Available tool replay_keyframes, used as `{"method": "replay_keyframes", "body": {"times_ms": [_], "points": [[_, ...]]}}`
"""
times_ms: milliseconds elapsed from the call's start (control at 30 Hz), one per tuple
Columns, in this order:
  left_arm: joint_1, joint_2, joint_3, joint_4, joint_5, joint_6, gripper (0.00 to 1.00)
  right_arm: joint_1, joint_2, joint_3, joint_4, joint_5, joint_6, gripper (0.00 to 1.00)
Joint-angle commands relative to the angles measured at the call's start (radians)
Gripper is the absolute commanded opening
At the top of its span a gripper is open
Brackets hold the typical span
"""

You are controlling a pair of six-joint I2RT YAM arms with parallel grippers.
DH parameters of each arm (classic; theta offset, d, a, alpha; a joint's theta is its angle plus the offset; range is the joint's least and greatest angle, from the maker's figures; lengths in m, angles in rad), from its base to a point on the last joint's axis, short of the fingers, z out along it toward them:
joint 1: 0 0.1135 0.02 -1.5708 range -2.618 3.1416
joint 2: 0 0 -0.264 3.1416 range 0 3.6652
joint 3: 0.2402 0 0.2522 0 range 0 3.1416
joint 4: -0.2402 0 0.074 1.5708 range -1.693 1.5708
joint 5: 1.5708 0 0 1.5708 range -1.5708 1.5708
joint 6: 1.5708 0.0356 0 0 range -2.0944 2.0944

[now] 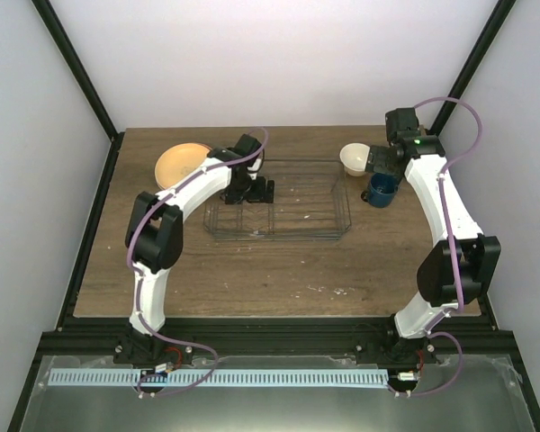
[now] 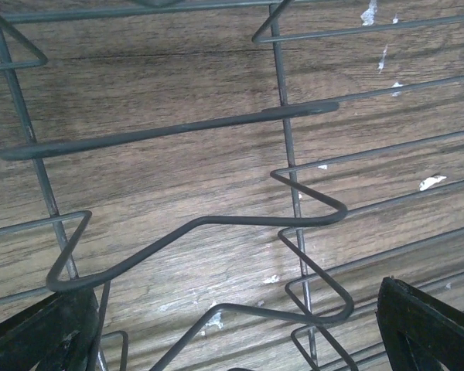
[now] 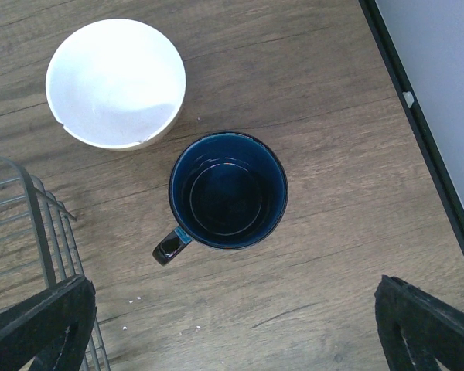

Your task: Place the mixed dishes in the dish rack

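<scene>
On the table (image 1: 252,279): one orange-yellow plate (image 1: 182,164), one cream bowl (image 1: 354,159), one dark blue mug (image 1: 381,189), one wire dish rack (image 1: 279,238). Dishes in sight: three. Robot arms: two, a left arm (image 1: 193,189) and a right arm (image 1: 441,193).

The counter (image 3: 332,193) is matt brown wood grain flecked with small white marks, the dish rack (image 2: 178,129) is thin, smooth dark metal wire with a dull sheen, the dark blue mug (image 3: 227,191) looks like glossy glazed ceramic, and the cream bowl (image 3: 114,81) is smooth, softly matt inside.
</scene>
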State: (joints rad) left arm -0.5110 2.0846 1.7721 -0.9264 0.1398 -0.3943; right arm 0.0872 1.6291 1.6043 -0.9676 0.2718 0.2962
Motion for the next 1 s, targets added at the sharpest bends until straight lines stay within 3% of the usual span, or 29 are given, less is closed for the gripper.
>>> {"method": "replay_keyframes", "body": {"times_ms": [0,600,967], "points": [[-0.014,0.032,-0.017,-0.008,-0.006,-0.027,1.00,0.009,-0.032,0.000,0.016,-0.006,-0.023,1.00],[-0.069,-0.053,-0.264,-0.010,-0.084,-0.080,1.00,0.009,0.004,-0.002,0.036,-0.067,-0.079,1.00],[-0.135,-0.132,-0.332,-0.060,-0.082,-0.148,1.00,0.008,0.076,0.067,0.044,-0.125,-0.083,1.00]]}}
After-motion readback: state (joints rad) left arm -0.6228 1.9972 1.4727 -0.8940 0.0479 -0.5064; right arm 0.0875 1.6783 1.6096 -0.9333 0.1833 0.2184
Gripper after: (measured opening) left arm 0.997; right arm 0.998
